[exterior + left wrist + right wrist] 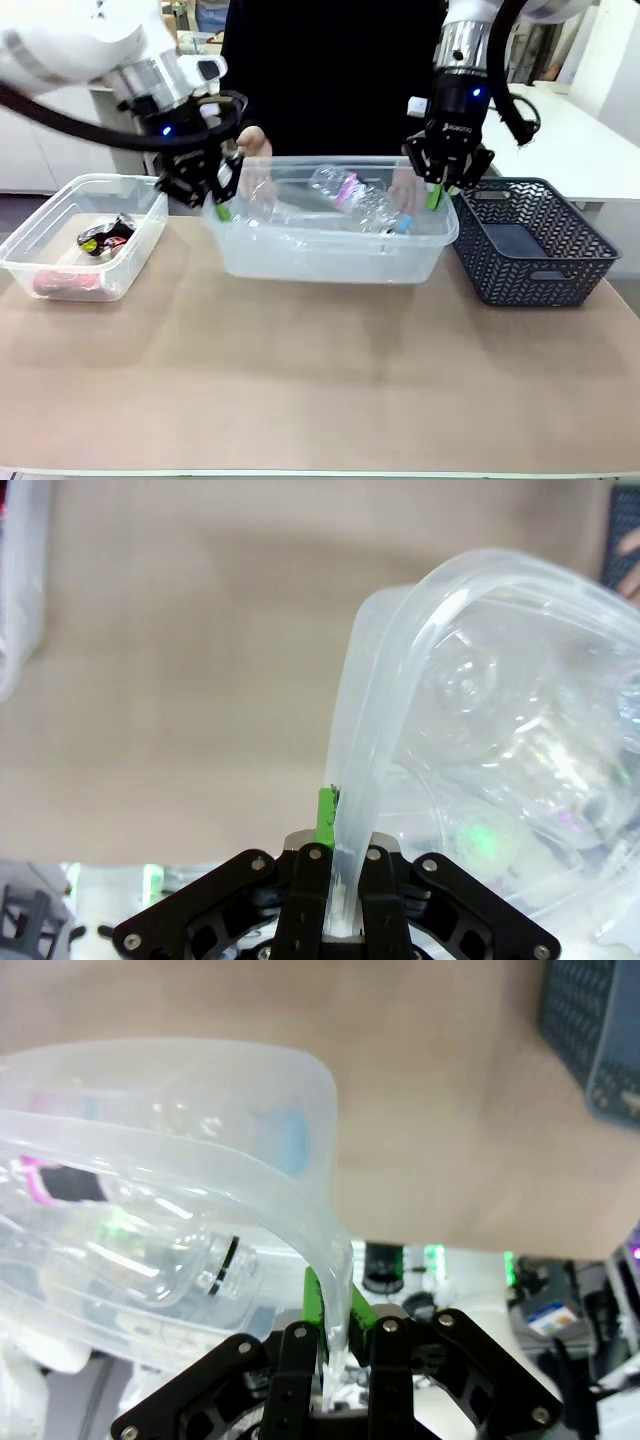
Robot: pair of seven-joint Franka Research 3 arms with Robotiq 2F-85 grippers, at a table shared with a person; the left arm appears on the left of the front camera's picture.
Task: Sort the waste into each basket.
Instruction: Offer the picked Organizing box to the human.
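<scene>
A large see-through tub (330, 262) is held up above the table by both my grippers, with clear plastic bottles (352, 196) lying in it. My left gripper (222, 206) is shut on the tub's left rim, and the left wrist view shows that rim (352, 780) pinched in the gripper (338, 815), with a bottle (470, 690) behind the wall. My right gripper (438, 196) is shut on the right rim; in its wrist view the gripper (338, 1315) clamps the lip (300, 1210) next to a bottle neck (200, 1265). A smaller clear tub (30, 262) at the left holds a black wrapper (102, 238) and a red one (65, 283).
A dark slate-blue lattice basket (560, 262) stands right of the large tub, close to my right gripper. A person in black stands behind the table, with one hand (256, 142) at the tub's far rim. The near half of the brown table (320, 380) is bare.
</scene>
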